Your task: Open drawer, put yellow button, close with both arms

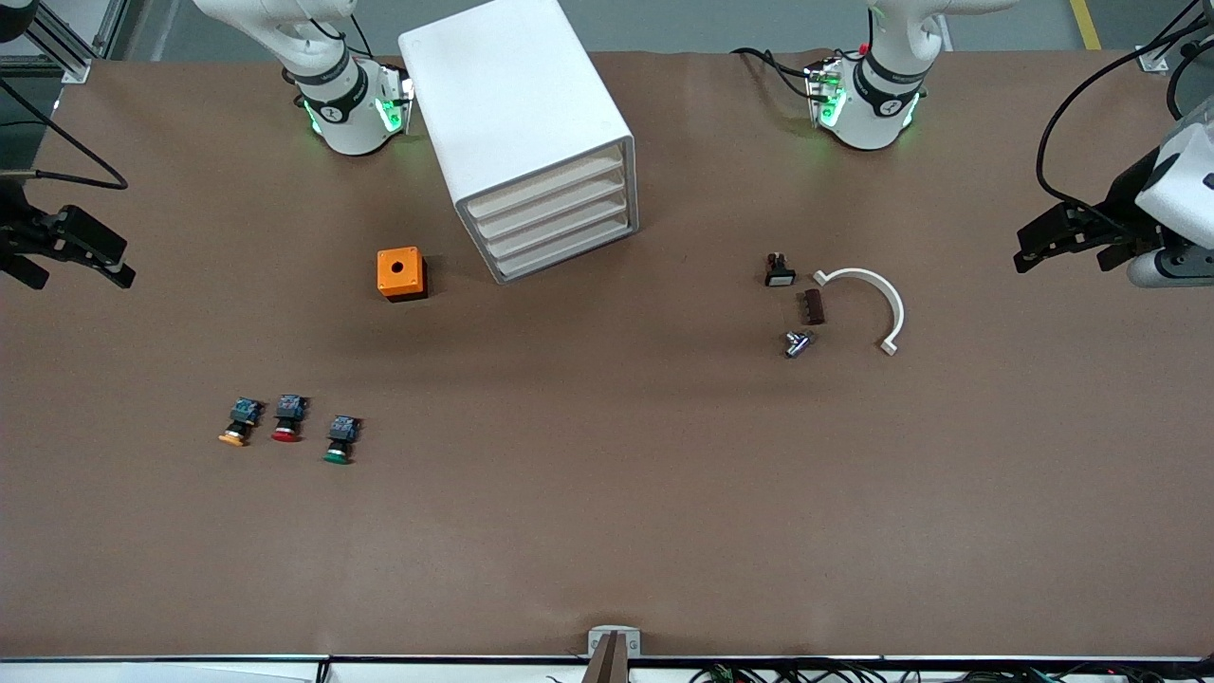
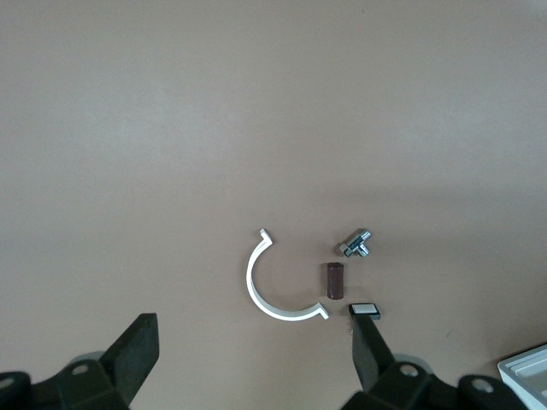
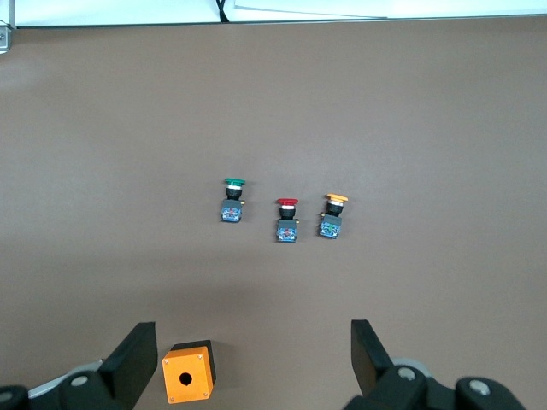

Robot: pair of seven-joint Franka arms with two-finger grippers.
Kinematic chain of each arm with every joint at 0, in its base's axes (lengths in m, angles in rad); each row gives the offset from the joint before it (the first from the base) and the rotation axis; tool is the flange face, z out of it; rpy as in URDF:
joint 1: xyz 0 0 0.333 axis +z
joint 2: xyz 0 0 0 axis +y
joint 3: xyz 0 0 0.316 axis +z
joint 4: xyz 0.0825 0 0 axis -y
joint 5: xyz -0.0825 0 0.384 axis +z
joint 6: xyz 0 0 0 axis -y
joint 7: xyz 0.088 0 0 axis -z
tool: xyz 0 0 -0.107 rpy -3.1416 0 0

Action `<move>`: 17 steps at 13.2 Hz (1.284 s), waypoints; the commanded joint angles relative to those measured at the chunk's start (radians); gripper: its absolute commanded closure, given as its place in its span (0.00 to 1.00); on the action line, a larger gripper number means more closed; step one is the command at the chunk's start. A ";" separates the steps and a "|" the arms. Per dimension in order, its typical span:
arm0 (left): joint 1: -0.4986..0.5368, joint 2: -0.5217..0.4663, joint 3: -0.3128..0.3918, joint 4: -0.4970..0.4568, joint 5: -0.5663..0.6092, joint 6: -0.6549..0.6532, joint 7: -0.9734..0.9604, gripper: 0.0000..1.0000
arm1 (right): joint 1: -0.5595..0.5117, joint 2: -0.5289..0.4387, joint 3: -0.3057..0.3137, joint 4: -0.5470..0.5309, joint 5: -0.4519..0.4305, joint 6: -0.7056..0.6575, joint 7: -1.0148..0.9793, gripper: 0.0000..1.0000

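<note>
We see both grippers, left gripper (image 1: 1043, 249) and right gripper (image 1: 90, 254), spread wide above the table ends; the drawer (image 1: 547, 194) is closed, and the yellow button (image 1: 238, 422) lies beside the red button (image 1: 288, 418).

Even overhead light, soft faint shadows, all views sharp
</note>
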 commanded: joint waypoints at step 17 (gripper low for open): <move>-0.061 0.168 -0.144 0.024 0.002 -0.016 -0.527 0.00 | -0.080 0.131 0.015 0.013 0.017 -0.039 -0.008 0.00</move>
